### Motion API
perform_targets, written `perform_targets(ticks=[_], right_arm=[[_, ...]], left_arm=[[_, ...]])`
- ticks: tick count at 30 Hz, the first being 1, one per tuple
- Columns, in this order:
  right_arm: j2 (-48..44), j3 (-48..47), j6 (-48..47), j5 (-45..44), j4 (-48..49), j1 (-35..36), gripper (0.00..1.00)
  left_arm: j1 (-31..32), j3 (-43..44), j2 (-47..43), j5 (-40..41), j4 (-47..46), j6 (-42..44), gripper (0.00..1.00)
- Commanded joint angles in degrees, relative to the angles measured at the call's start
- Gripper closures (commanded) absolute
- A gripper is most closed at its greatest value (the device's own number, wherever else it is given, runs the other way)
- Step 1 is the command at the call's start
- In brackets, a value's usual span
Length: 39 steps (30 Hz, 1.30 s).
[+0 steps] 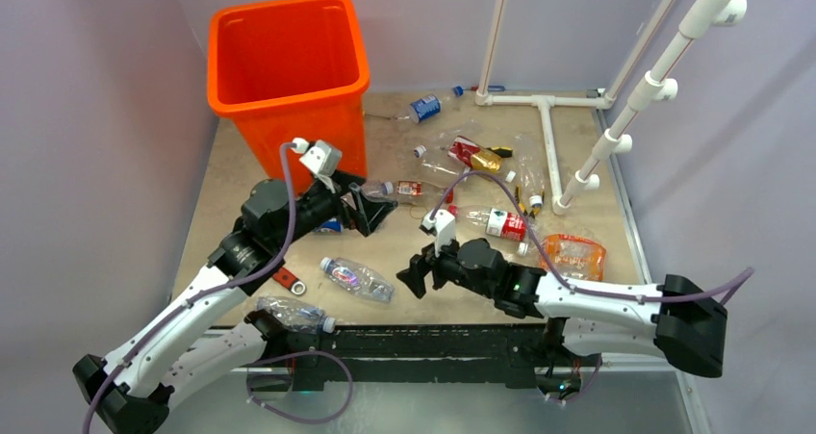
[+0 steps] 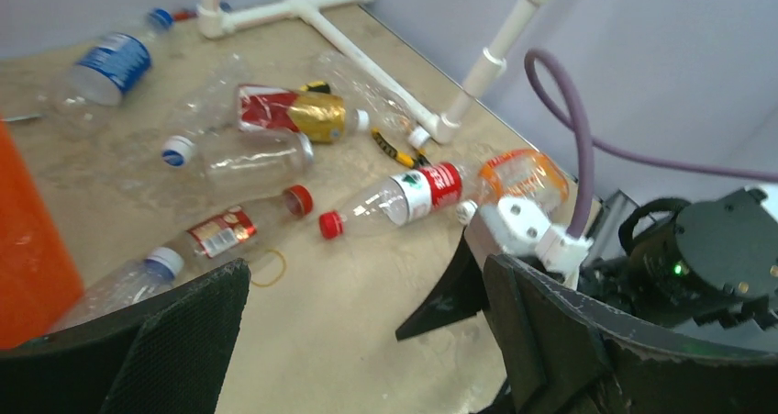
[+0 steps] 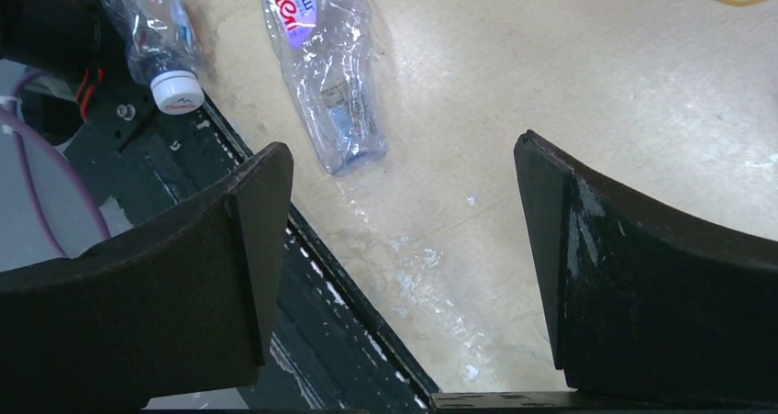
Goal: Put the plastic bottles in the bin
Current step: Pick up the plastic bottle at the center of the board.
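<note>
So both arms are out over the worktop (image 1: pixel 214 179) and neither one has anything. The left claw (image 1: pixel 377 209) is spread wide, sitting just in front of the orange bin (image 1: pixel 298 131) and pointing at the pile of bottles, and its own camera shows nothing between the fingers (image 2: pixel 183 341). The right claw (image 1: pixel 414 272) is spread too, hanging over bare worktop near the front edge, also with nothing in it. Just left of it there's a crushed clear bottle (image 1: pixel 356 278) with a purple-ish label, and a white-capped bottle (image 1: pixel 293 314) lies right on the near edge. The rest are scattered on the worktop right of the bin: a red-label bottle (image 1: pixel 496 222), an orange-tinted bottle (image 1: pixel 574 256) next to it, a red and gold bottle (image 1: pixel 476 155) further back, and a blue-label bottle (image 1: pixel 428 107) by the white pipe frame (image 1: pixel 548 136). The bin stands upright at the back left corner, and a red-handled wrench (image 1: pixel 286 280) lies beside the left arm.
</note>
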<state>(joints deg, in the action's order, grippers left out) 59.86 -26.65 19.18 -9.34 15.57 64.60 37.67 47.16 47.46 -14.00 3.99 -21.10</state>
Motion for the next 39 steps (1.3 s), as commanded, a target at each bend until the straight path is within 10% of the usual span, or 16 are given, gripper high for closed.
perform_targets(ticks=[1, 28, 39], right_arm=[[4.3, -1.2, -0.5, 3.9, 6.7, 0.6, 0.13], [36.7, -19.5, -8.6, 1.3, 0.9, 7.4, 0.18], [41.0, -20.3, -9.4, -6.9, -2.1, 10.1, 0.34]], left_arm=[[-0.1, -0.2, -2.9, 11.6, -4.2, 2.7, 0.01], [-0.1, 0.3, -4.2, 18.7, 0.9, 1.9, 0.01], [-0.1, 0.2, -3.9, 18.7, 1.0, 1.9, 0.01]])
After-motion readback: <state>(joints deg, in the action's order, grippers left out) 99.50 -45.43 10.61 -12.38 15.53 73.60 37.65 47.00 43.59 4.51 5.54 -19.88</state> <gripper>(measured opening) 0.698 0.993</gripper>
